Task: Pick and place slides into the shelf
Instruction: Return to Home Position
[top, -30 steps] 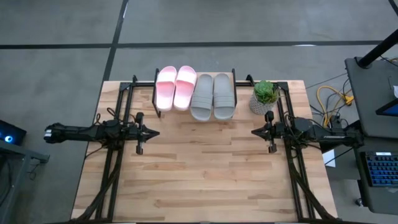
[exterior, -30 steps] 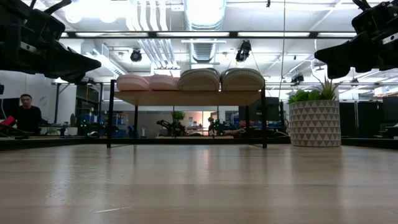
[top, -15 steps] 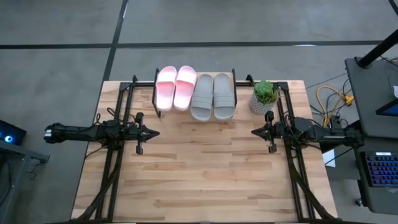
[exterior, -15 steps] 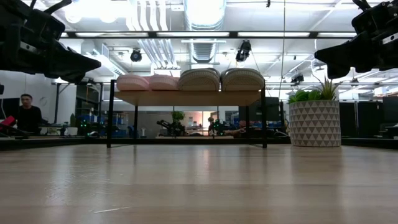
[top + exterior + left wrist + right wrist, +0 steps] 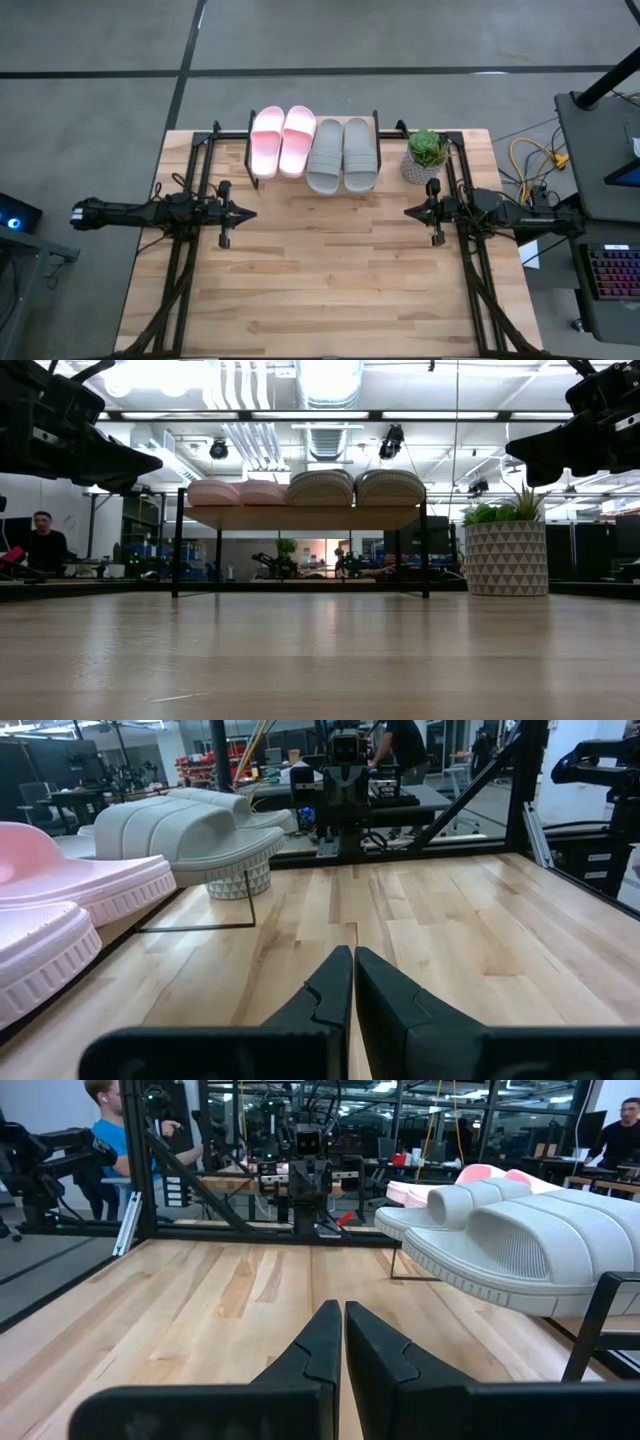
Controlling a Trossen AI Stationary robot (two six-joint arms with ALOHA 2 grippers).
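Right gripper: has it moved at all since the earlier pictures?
No. In the high view the right gripper sits at the same spot near the potted plant as before, and the low view shows no shift against the plant either.

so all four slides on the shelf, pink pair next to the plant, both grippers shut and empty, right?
No: the grey pair sits next to the plant; the pink pair is at the shelf end away from it, per the high view; the left gripper and right gripper are shut, empty.
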